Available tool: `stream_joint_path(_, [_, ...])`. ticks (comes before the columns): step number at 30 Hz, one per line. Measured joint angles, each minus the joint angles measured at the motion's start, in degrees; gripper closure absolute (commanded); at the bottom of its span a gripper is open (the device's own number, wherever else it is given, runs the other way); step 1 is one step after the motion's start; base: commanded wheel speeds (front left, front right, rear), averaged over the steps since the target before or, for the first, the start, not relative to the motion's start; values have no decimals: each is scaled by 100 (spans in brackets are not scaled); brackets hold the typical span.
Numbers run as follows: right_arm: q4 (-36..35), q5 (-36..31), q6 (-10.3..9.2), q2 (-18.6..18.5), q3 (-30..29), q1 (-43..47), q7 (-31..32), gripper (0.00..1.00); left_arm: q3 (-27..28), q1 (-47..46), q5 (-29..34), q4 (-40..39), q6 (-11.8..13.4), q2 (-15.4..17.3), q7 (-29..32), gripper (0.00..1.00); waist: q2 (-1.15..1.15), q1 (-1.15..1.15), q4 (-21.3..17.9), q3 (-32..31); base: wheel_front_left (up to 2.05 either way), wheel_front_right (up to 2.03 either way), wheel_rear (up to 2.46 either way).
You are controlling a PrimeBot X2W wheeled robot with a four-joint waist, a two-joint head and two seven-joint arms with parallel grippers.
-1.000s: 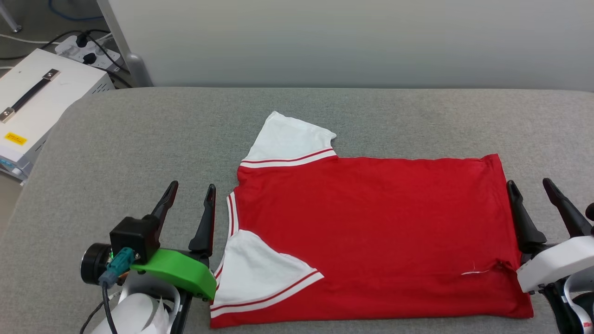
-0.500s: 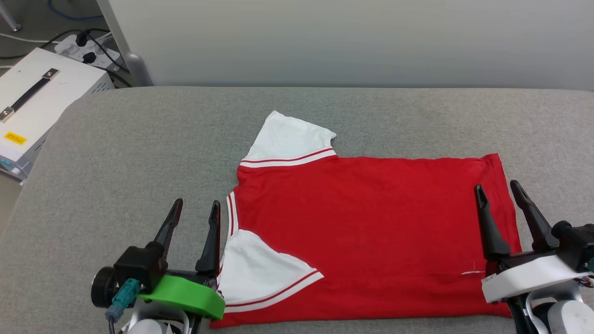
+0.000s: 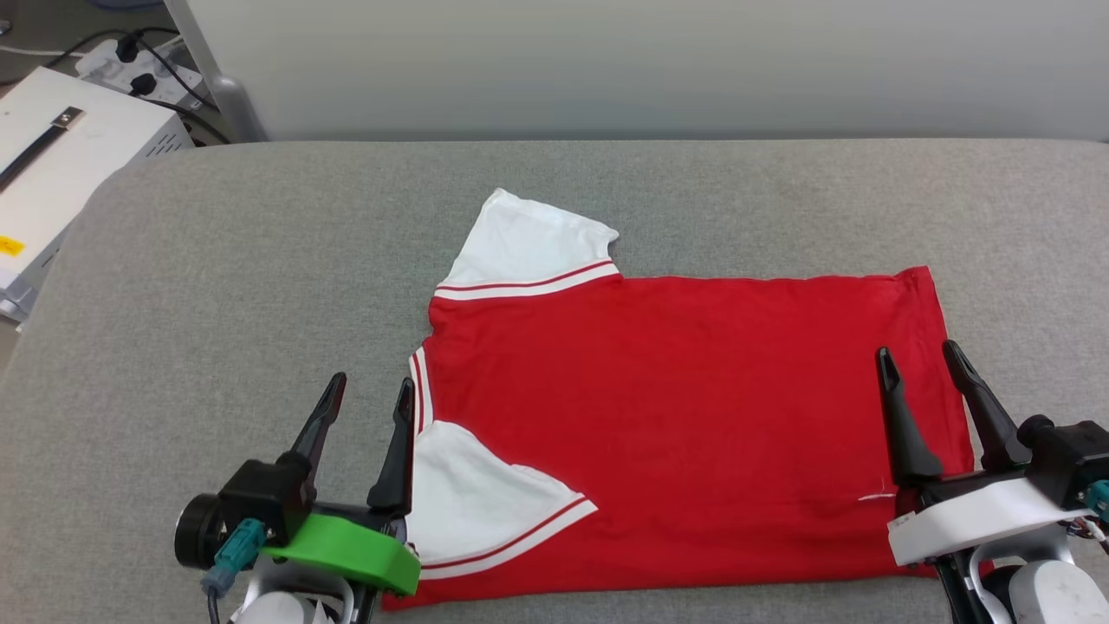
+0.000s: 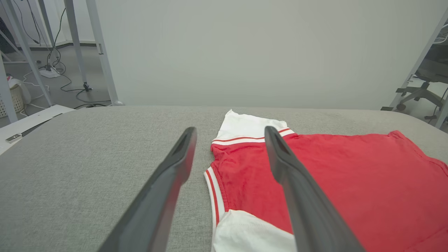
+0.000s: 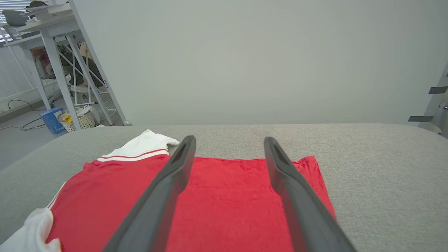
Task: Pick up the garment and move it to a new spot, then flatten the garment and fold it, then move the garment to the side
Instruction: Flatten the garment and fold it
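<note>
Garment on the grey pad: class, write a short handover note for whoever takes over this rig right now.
Left gripper: open, empty, beside the garment at its collar end.
Right gripper: open, empty, over the hem end.
Garment: flat on the grey pad, far sleeve sticking out, near sleeve lying over the red body.
Done: laid out flat.
Left: fold it, then move it aside.
</note>
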Motion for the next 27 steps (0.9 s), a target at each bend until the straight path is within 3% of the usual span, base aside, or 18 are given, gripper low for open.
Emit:
stream_joint_path(7, [-186,-1,1,0,15,-248,3,0,-426,-1133,85,488,-123,321,245,0,0,0,-119,426,0,0,0])
stream_joint_path(21, [-297,127,1,146,582,-977,-134,0,-2268,-5030,-1724,1497,-149,2023,3415,0,0,1,-756,1482,0,0,0])
stream_joint_path(27, [-210,255,1,214,825,-1102,-204,0,-2573,-5971,-2443,2002,-149,2388,4746,0,0,1,-1096,1907,0,0,0])
